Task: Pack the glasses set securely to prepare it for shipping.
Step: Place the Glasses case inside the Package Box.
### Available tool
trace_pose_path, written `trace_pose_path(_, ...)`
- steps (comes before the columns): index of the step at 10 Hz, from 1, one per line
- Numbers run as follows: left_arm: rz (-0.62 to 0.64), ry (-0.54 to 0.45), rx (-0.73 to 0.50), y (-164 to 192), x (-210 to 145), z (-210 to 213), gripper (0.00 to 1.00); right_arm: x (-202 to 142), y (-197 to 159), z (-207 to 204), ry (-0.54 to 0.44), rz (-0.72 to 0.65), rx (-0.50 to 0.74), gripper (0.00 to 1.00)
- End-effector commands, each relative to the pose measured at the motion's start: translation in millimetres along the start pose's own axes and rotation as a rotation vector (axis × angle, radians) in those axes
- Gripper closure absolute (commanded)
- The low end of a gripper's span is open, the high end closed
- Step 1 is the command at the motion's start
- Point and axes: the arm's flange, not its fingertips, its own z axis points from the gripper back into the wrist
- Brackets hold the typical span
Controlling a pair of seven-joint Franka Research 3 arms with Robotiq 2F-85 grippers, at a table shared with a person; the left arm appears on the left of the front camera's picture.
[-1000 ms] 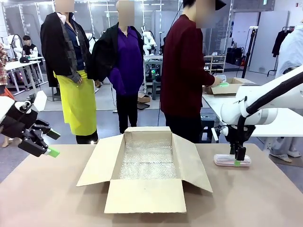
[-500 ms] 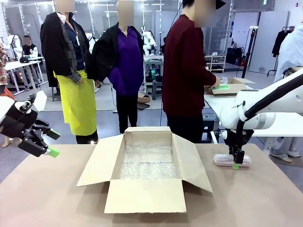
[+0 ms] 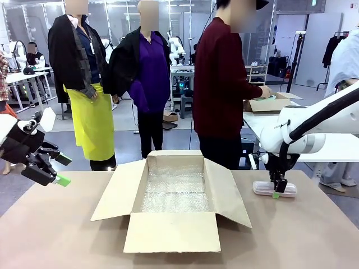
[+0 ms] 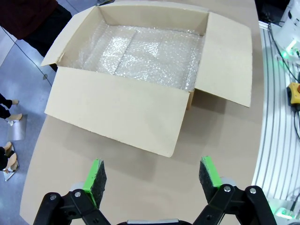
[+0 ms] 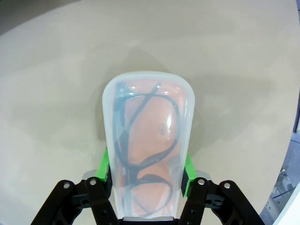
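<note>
Now the right gripper [image 5: 145, 165] pinches the pink case [image 5: 146, 112] across its long sides, at the table's [image 3: 314, 235] right; likely light, slick, brittle, so squeeze gently. The left gripper [image 4: 152, 174] is spread.

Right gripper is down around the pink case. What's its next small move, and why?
Probably lift straight up: the right gripper has its pads against both sides of the pink glasses case, which lies flat on the table, outside the open cardboard box.
</note>
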Motion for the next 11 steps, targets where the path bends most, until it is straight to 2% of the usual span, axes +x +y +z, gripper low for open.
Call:
trace_pose_path(1,-0.017,-0.023,-0.014,2,-1,2,0.00,0,0,2,-0.017,0.017,0.004,1.00)
trace_pose_path(2,-0.017,-0.023,-0.014,2,-1,2,0.00,-1,-1,3,-0.017,0.013,0.002,1.00)
trace_pose_path(3,-0.017,-0.023,-0.014,2,-1,2,0.00,-1,-1,7,-0.027,0.008,-0.004,0.94)
trace_pose_path(6,-0.017,-0.023,-0.014,2,-1,2,0.00,7,10,52,-0.052,0.023,0.000,1.00)
trace_pose_path(8,-0.017,-0.023,-0.014,2,-1,2,0.00,23,21,91,-0.069,0.013,0.007,1.00)
trace_pose_path(9,-0.017,-0.023,-0.014,2,-1,2,0.00,38,31,111,-0.098,-0.003,0.047,1.00)
trace_pose_path(10,-0.017,-0.023,-0.014,2,-1,2,0.00,53,44,127,-0.073,-0.009,0.038,1.00)
trace_pose_path(11,-0.017,-0.023,-0.014,2,-1,2,0.00,72,57,143,-0.088,0.017,0.049,1.00)
